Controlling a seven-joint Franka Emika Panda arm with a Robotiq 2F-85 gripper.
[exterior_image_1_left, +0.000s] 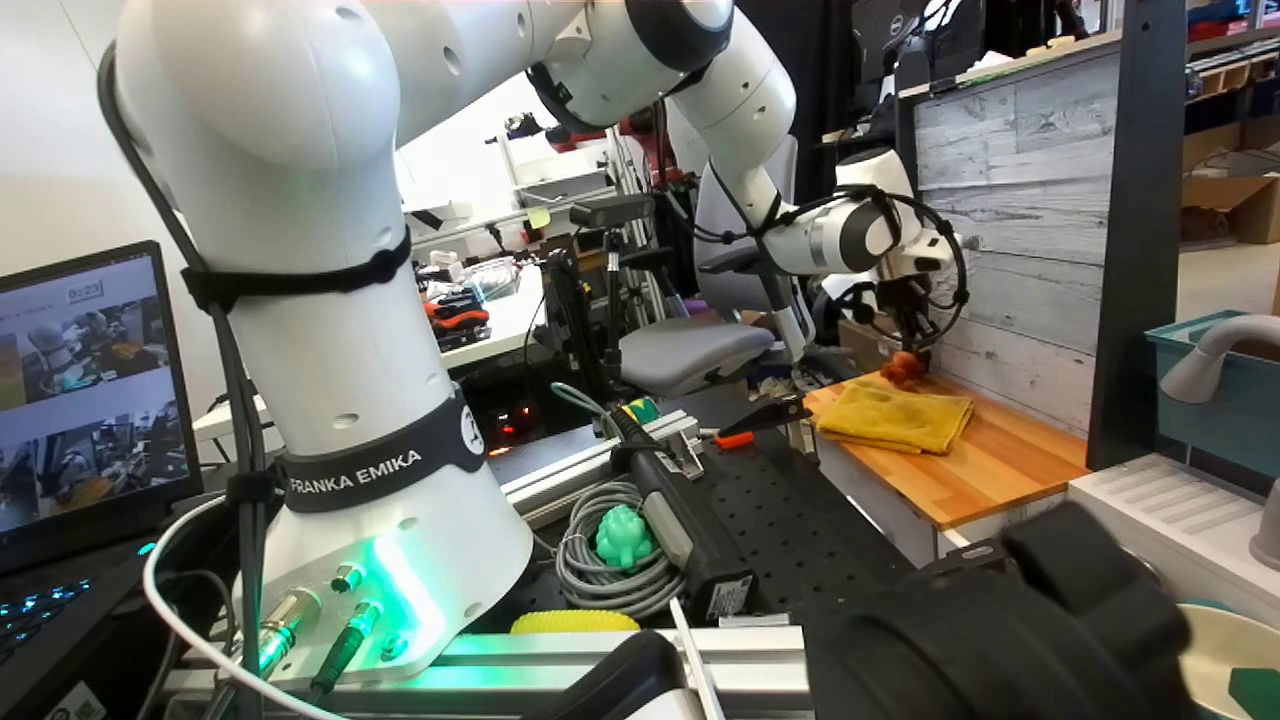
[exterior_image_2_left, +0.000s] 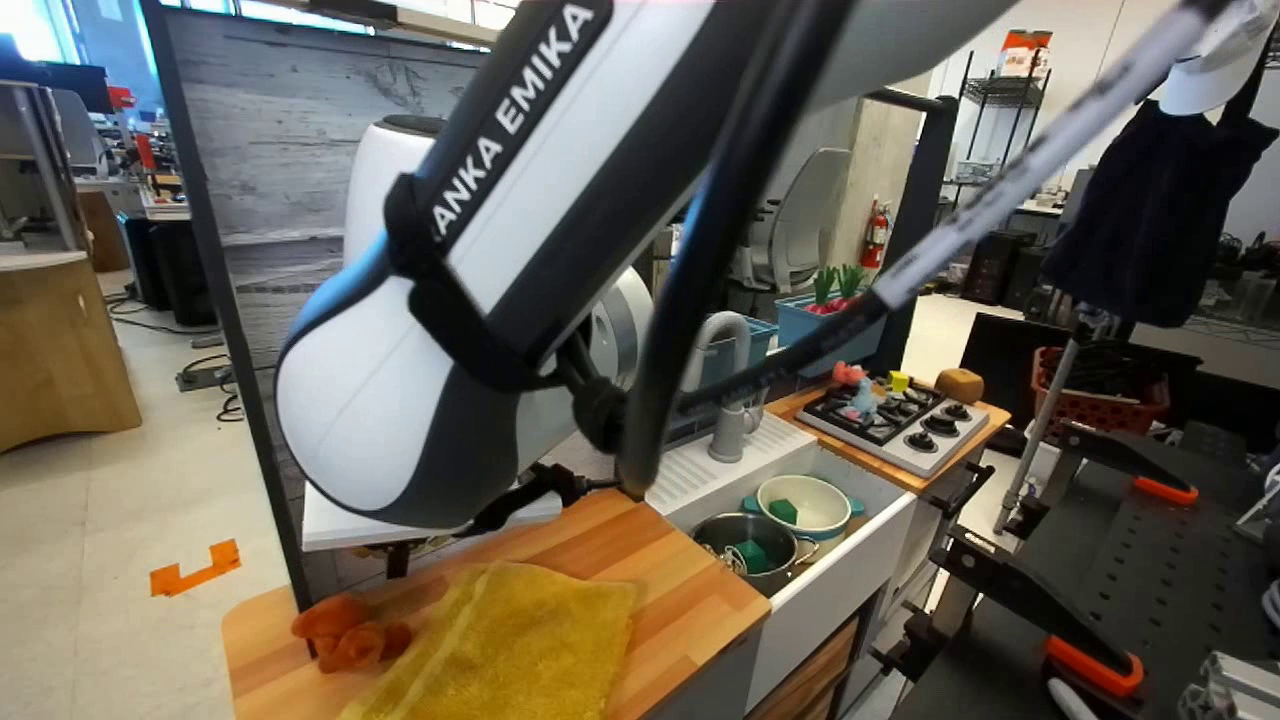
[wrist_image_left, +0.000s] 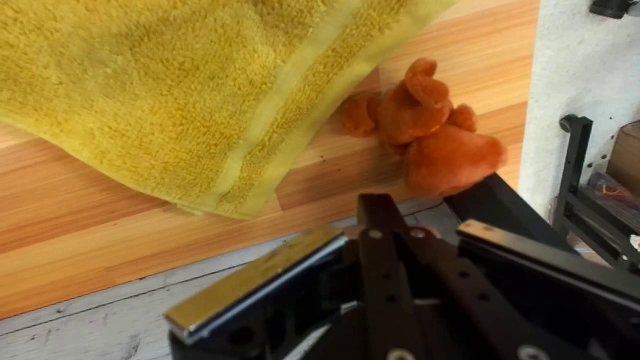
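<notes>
The white robot arm (exterior_image_1_left: 340, 360) stretches over to the far end of the wooden desk (exterior_image_1_left: 985, 485), where its tool (wrist_image_left: 384, 212) hangs with both fingers drawn together. Just off the tips, a little apart from them, an orange plush toy (wrist_image_left: 435, 150) lies on the wood, by the foot of a dark post (wrist_image_left: 505, 207) and near the grey plank wall (exterior_image_1_left: 1010, 200). A yellow towel (wrist_image_left: 175, 90) lies alongside, so close to one of the toy's limbs that I can't say whether they touch. Along from there, a sink (exterior_image_2_left: 840, 590) holds a metal pot (exterior_image_2_left: 732, 527) and a pale bowl (exterior_image_2_left: 822, 500), each with a green piece (exterior_image_2_left: 783, 511) inside; a grey faucet (exterior_image_2_left: 733, 430) rises behind them. Past the sink is a stovetop (exterior_image_2_left: 895, 450) with small bright toys (exterior_image_2_left: 849, 374) sitting on it.
</notes>
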